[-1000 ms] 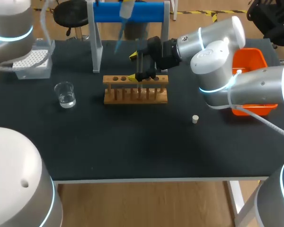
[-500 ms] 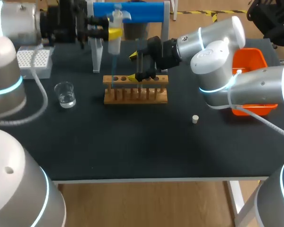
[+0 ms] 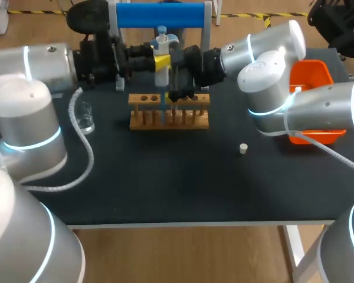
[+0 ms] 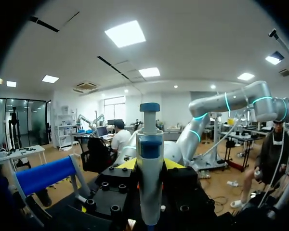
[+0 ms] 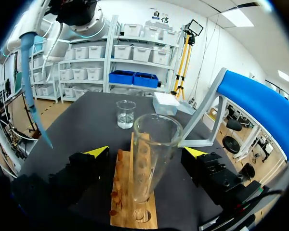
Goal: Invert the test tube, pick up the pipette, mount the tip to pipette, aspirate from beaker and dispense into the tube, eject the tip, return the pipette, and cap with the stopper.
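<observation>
- Any marking on the pipette [image 4: 149,139] is too small to read.
- The left gripper [image 4: 151,166] clamps the pipette upright between its fingers, one yellow tip at each side of the barrel.
- In the head view the pipette's blue tip [image 3: 163,100] hangs down over the wooden rack [image 3: 169,119].
- The test tube [image 5: 151,154] stands mouth-up in the rack, between the right gripper [image 5: 146,151]'s fingers, which are spread wide and touch neither side.
- The beaker [image 5: 125,113] stands to the left of the rack on the tabletop [image 3: 165,177]; the stopper [image 3: 243,148] lies apart.
</observation>
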